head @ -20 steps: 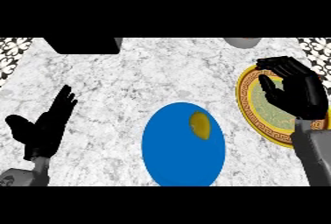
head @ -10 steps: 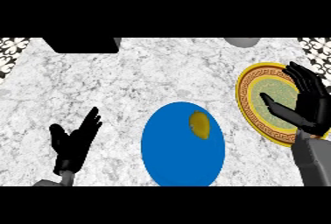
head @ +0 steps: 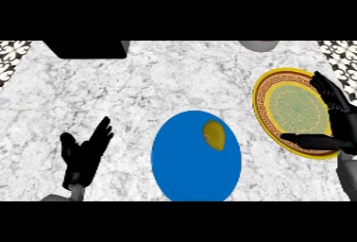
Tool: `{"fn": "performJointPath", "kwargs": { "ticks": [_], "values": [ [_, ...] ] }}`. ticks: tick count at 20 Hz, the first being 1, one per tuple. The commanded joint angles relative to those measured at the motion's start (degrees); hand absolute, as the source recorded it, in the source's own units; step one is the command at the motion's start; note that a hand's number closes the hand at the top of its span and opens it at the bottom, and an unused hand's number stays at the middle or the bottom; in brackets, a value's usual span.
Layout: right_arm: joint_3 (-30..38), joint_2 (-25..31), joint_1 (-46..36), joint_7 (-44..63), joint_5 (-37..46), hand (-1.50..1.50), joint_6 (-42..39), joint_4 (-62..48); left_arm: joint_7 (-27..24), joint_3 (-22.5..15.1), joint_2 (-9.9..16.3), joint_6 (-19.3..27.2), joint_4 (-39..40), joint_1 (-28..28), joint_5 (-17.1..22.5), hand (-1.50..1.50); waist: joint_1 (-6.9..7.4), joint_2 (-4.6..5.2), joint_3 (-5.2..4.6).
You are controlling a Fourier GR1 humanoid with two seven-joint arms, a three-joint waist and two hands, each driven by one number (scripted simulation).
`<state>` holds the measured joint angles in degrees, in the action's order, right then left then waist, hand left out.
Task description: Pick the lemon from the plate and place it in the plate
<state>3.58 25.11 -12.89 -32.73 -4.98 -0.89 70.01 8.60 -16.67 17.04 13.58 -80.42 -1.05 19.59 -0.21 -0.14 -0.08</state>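
A yellow lemon (head: pixel 214 134) lies on the upper right part of the blue plate (head: pixel 188 165) at the counter's front middle. A gold-rimmed patterned plate (head: pixel 293 106) sits to the right with nothing on it. My right hand (head: pixel 339 124) is open over that plate's right edge, fingers straight and thumb stretched across its lower rim. At the lower left, my left hand (head: pixel 83 158) rests open with fingers pointing up, well apart from the blue plate.
A black block (head: pixel 87 49) stands at the back left and a grey round object (head: pixel 259 45) at the back right. Patterned tiles (head: pixel 12 61) border the marble counter (head: pixel 140 90) on both sides.
My right hand has opened and drawn back toward the right edge and lower rim of the gold plate. My left hand shifted right and lower, closer to the front edge.
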Motion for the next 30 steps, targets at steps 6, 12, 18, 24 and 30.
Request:
{"fn": "performJointPath", "kwargs": {
  "ticks": [6,12,18,24,30],
  "values": [
    [-10.96,5.61,2.94,21.81,11.87,-1.50,-0.83,18.45,-0.32,2.13,0.30,-1.86,1.77,-0.44,0.05,0.00,-0.39,-0.08,-0.03],
    [-16.99,0.25,2.68,32.97,20.81,-1.50,1.41,23.75,0.05,2.21,-1.87,-2.14,2.00,-0.67,-1.75,0.00,0.21,0.09,0.05],
    [-18.89,-5.31,1.85,38.74,29.03,-1.50,2.67,22.97,-1.49,2.91,-4.89,-2.92,3.95,-0.31,-4.18,0.00,0.22,0.14,0.07],
    [-20.36,-9.31,2.17,35.99,31.51,-1.50,-0.41,16.76,1.18,3.46,-3.28,-4.32,-4.60,5.60,-5.51,0.00,0.51,0.12,0.09],
    [-21.45,-12.68,5.11,38.13,35.05,-1.50,-2.05,21.11,6.64,6.62,-5.51,-4.43,-2.60,-1.64,-7.05,0.00,0.18,0.11,0.09]
  ]
}}
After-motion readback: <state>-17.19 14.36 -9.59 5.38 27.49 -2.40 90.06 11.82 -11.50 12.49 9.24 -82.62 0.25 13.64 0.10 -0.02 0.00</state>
